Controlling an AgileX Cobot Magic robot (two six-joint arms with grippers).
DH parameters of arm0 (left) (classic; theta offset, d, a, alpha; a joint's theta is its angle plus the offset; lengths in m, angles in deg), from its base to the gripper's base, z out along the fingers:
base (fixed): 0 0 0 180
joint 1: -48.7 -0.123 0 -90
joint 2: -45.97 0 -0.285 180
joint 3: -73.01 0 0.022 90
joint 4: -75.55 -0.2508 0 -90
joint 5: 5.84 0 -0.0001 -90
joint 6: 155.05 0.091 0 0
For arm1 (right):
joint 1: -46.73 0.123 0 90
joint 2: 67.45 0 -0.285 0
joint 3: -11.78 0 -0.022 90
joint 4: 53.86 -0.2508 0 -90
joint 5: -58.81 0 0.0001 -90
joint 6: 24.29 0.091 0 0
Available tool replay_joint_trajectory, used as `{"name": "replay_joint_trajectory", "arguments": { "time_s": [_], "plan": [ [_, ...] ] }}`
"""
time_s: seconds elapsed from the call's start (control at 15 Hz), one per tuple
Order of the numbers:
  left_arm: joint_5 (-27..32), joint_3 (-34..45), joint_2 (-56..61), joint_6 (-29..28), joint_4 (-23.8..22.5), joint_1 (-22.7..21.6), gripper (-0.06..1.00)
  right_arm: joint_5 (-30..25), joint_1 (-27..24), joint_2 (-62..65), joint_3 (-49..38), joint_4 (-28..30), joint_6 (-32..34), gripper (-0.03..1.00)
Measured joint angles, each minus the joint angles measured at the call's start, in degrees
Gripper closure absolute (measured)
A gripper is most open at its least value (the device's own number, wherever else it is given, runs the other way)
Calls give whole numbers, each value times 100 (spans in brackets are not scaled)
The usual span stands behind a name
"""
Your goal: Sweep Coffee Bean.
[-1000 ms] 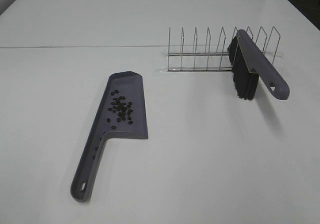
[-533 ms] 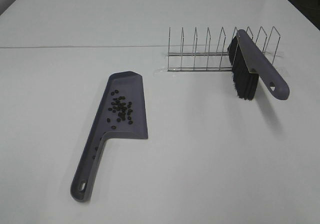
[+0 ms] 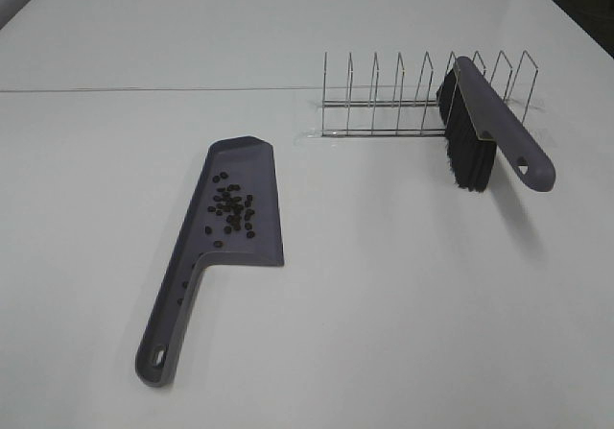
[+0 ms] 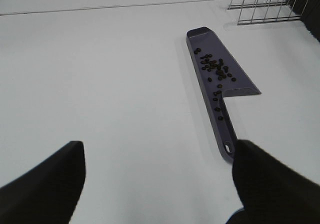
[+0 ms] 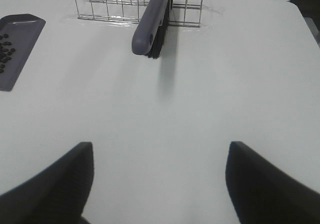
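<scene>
- Left claw (image 4: 157,184) spread wide and empty, poised above bare white tabletop (image 3: 403,314), dark fingertips (image 4: 45,184) framing the wrist view.
- Right claw (image 5: 157,184) likewise spread wide, gripping nothing, above the tabletop on the right side.
- Neither claw visible in the high view.
- Lay flat on the tabletop, left of centre: a grey-purple dustpan (image 3: 251,175), its long handle pointing toward the near edge.
- Sat inside the pan's flat tray: the coffee bean (image 3: 231,208) cluster, small dark ovals loosely gathered, a few strays trailing toward the handle.
- Stood farther back on the right: a wire rack (image 3: 384,103) with upright loops.
- Leaned in the rack: a brush (image 3: 499,127), black bristles down, grey handle jutting out toward the near right, well apart from the dustpan.
</scene>
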Motion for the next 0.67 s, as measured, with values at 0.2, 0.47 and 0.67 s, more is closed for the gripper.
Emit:
{"name": "replay_joint_trajectory", "arguments": {
  "time_s": [0.2, 0.47, 0.67],
  "plan": [
    [0, 0, 0, 0, 6, 0, 18, 0, 0, 0, 0, 0, 0, 25],
    [0, 0, 0, 0, 6, 0, 18, 0, 0, 0, 0, 0, 0, 25],
    [0, 0, 0, 0, 6, 0, 18, 0, 0, 0, 0, 0, 0, 25]
  ]
}}
